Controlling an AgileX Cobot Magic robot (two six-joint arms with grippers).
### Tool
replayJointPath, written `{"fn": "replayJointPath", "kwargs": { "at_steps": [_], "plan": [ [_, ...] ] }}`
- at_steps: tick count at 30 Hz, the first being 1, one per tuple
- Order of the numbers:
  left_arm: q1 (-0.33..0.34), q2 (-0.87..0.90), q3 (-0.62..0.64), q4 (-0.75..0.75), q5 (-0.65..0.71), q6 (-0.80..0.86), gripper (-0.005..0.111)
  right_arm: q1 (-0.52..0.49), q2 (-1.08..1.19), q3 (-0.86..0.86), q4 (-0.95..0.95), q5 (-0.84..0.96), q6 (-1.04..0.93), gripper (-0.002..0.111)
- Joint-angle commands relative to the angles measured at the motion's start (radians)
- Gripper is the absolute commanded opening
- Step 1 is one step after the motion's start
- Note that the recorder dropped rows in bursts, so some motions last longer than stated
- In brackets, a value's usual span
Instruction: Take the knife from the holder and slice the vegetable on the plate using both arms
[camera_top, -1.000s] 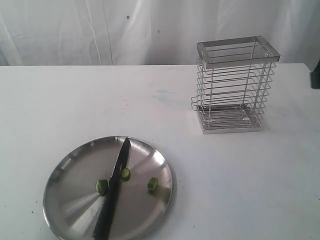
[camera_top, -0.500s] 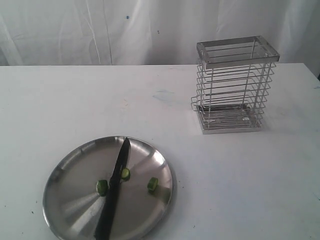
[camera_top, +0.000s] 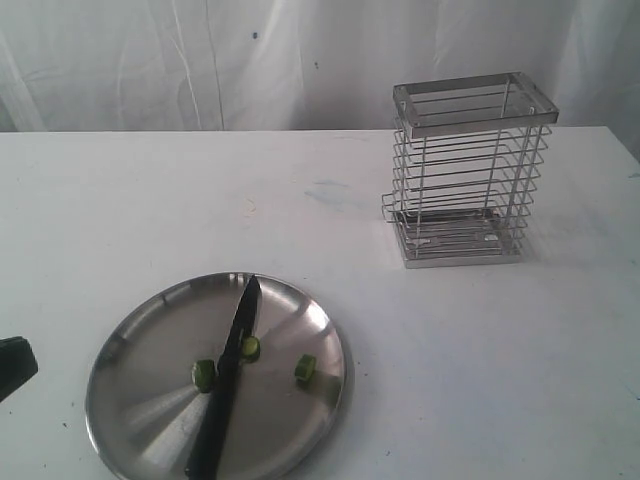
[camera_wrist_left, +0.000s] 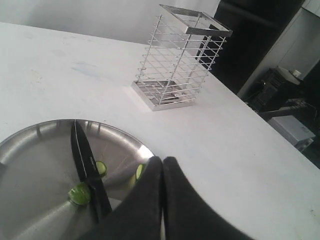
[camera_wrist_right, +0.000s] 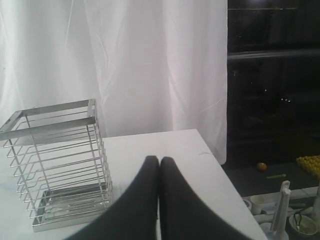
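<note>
The knife (camera_top: 225, 385) lies flat across the steel plate (camera_top: 150, 340), its black handle toward the front edge and its dark blade pointing to the back rim. Three small green vegetable pieces (camera_top: 204, 375) sit on the plate, one left of the blade and two right of it. The wire holder (camera_top: 465, 180) stands empty at the back right. My left gripper (camera_wrist_left: 163, 160) is shut and holds nothing, hovering by the plate (camera_wrist_left: 40, 150) near one green piece (camera_wrist_left: 140, 171); the knife (camera_wrist_left: 87, 170) is apart from it. My right gripper (camera_wrist_right: 159, 160) is shut and empty, well short of the holder (camera_wrist_right: 55, 160).
A black part of the left arm (camera_top: 12, 365) pokes in at the table's left edge, beside the plate. A white curtain hangs behind the table. Past the table's right edge are dark shelves and clutter (camera_wrist_right: 295, 210).
A dark bit of the right arm at the right edge has left the exterior view. A black part of the left arm has come in at the left edge. Knife and pieces have not moved.
</note>
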Motion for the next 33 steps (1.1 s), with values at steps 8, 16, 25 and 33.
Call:
{"fn": "replayJointPath", "kwargs": {
  "at_steps": [8,16,25,33],
  "plan": [
    [-0.006,-0.014,0.006,-0.009,-0.005,-0.009,0.0,-0.195,-0.004,0.226,0.151,-0.16,-0.202,0.0],
    [-0.006,-0.014,0.006,-0.009,0.0,-0.009,0.0,-0.248,-0.004,0.342,0.234,-0.306,-0.232,0.0],
    [-0.006,-0.014,0.006,0.002,0.0,-0.009,0.0,-0.366,-0.004,0.391,0.66,-0.234,-0.634,0.0],
    [-0.006,-0.014,0.006,0.002,-0.002,-0.009,0.0,-0.366,-0.004,0.391,0.744,-0.232,-0.634,0.0]
  ]
}}
